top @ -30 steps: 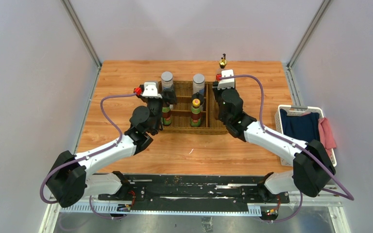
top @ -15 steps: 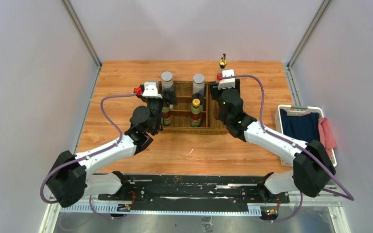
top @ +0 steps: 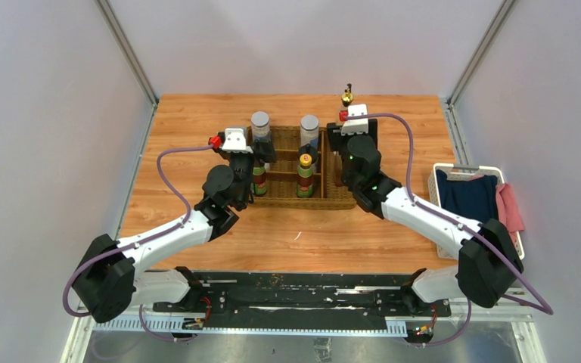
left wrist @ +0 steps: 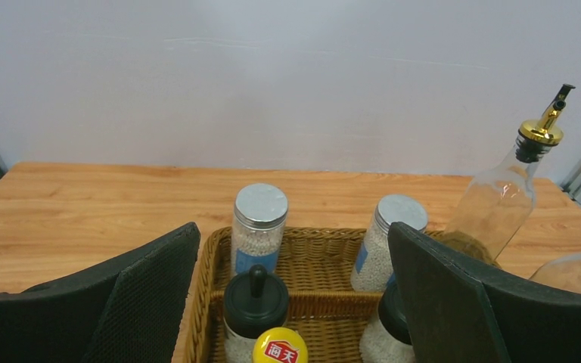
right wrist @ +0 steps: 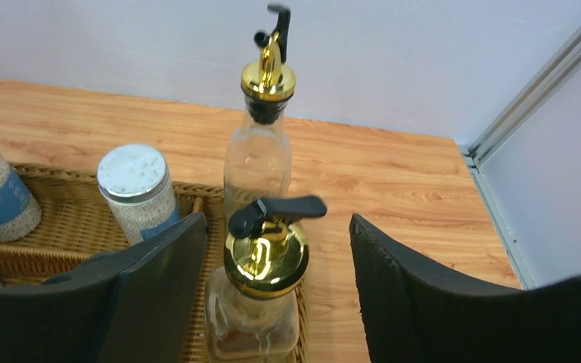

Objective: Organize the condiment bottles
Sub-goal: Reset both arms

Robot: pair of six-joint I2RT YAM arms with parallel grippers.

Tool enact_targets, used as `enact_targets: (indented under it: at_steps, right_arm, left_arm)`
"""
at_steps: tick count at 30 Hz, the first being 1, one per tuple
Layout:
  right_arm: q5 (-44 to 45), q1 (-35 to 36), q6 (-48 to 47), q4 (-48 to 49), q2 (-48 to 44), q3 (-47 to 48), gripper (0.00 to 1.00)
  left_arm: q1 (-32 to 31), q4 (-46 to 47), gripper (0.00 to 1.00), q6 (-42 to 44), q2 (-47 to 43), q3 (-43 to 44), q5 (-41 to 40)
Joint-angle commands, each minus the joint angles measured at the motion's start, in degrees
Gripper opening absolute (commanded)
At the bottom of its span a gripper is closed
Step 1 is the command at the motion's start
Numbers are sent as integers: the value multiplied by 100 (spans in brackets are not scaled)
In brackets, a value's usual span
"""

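A wicker basket (top: 287, 198) holds two grey-lidded jars (top: 260, 121) (top: 309, 123), black-capped jars (left wrist: 255, 302) and a yellow-capped bottle (top: 305, 162). My left gripper (left wrist: 293, 227) is open above the basket's left side, with a black-capped jar and a yellow cap (left wrist: 280, 348) below it. My right gripper (right wrist: 276, 227) is open around a gold-topped clear bottle (right wrist: 266, 261) standing at the basket's right end, with its fingers (right wrist: 159, 280) apart from the glass. The second gold-topped bottle (right wrist: 265, 128) stands in the basket, at its back right, and also shows in the top view (top: 346, 97).
A white laundry basket (top: 473, 198) with dark blue and pink cloth stands off the table's right edge. The wooden table (top: 197, 128) is walled by grey panels on the left, the back and the right. A metal rail (right wrist: 545, 76) runs along the right side.
My right gripper has opened wider, over the basket's right end. The left arm has not moved.
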Motion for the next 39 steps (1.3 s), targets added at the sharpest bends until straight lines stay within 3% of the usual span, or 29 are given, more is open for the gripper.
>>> enact_targets:
  at_steps: [1, 11, 20, 22, 29, 34, 39]
  right_arm:
    - [122, -74, -223, 20, -246, 418, 75]
    - [-123, -74, -432, -1114, -574, 1343, 88]
    - [-251, -145, -836, -2026, -1434, 1617, 96]
    - [-257, -255, -783, -2298, -1557, 1654, 100]
    - [-184, -745, -316, -2747, -1756, 1406, 100]
    - [414, -932, -70, -2824, -1513, 1440, 100]
    - [164, -1414, 408, -3003, -965, 1485, 100]
  left_arm:
    - [23, 4, 100, 52, 47, 113, -87]
    - [-12, -583, 100, 407, -189, 719, 88]
    - [55, -1710, 100, 1141, -6, 2073, 221]
    - [232, -1903, 100, 1023, 88, 2318, 256]
    - [1361, -2907, 100, 250, 697, 3086, 1021]
    - [2026, -3022, 100, -207, 970, 2961, 1498]
    - [2336, -2960, 100, -502, 1218, 2640, 1589]
